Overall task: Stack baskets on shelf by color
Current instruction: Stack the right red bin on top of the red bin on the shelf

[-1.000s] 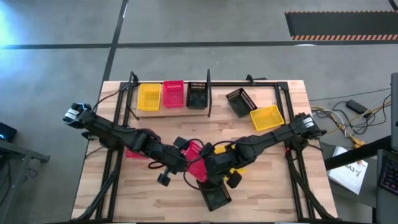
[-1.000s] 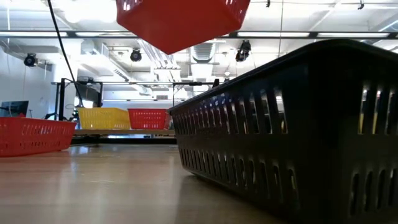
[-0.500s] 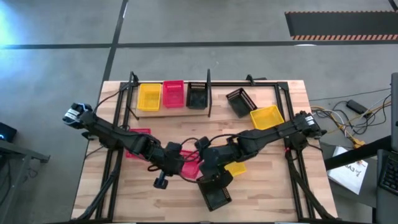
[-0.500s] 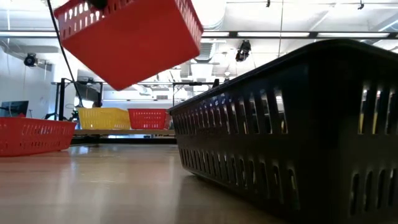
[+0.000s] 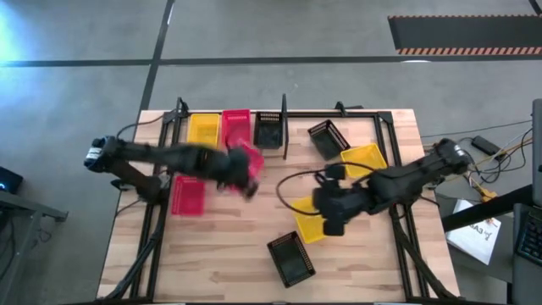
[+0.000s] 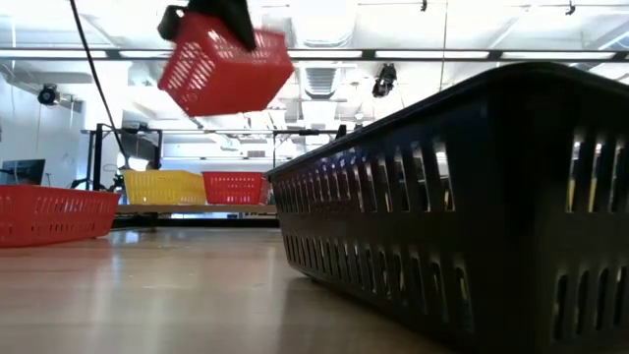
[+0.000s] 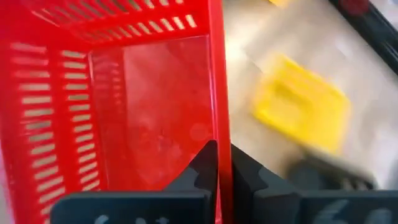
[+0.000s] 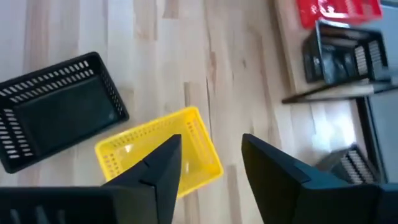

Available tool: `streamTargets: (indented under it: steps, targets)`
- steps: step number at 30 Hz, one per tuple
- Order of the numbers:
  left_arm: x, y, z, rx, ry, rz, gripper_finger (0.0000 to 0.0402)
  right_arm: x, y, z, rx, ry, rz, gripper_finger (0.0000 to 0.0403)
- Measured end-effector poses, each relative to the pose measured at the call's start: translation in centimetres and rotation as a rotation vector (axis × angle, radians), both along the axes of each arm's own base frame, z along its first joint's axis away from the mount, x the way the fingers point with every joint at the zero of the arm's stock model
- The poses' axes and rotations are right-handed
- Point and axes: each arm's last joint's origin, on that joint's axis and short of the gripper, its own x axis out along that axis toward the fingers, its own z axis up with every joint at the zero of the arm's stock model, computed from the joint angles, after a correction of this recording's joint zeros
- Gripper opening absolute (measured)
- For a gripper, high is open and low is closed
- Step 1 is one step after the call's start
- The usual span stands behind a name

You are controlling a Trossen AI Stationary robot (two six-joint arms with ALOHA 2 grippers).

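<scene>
The left tool is pinching the side wall of a red basket and holds it up in the air, tipped, just in front of the shelf. On the shelf past the left tool sit a yellow basket, another red one and a black one, side by side. The right tool has its fingers partly open. It hangs over a yellow basket on the counter, not touching it. A black basket on the counter lies just beside that one.
</scene>
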Motion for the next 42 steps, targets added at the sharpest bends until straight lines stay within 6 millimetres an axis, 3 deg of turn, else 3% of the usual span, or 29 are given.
streamTargets:
  steps: [4, 8, 11, 16, 21, 29, 42]
  targets:
    - [0.0, 6.9, 0.6, 0.006, 0.002, 0.231, 0.0, -2.8, -0.2, -0.3, 0.028, -0.073, -0.045, 0.0134]
    - [-0.5, 12.7, -0.3, 0.014, 0.049, 0.398, 0.0, -5.1, -0.8, -0.4, 0.048, -0.124, -0.079, 0.0117]
    - [-0.4, 15.6, -1.7, -0.019, 0.093, 0.484, 0.0, -6.3, -1.5, -0.6, 0.047, -0.148, -0.108, 0.0107]
    - [0.9, 18.3, -3.1, -0.044, 0.115, 0.568, 0.0, -7.9, -2.5, -0.9, 0.043, -0.172, -0.12, 0.0092]
    - [2.9, 20.4, -4.1, -0.062, 0.132, 0.608, 0.0, -9.0, -3.1, -1.4, 0.037, -0.174, -0.108, 0.0082]
    - [4.4, 21.8, -5.9, -0.119, 0.197, 0.663, 0.0, -10.3, -3.8, -2.4, 0.043, -0.179, -0.108, 0.0079]
    - [3.6, 22.6, -7.6, -0.195, 0.262, 0.728, 0.0, -11.9, -4.7, -3.0, 0.062, -0.209, -0.108, 0.0072]
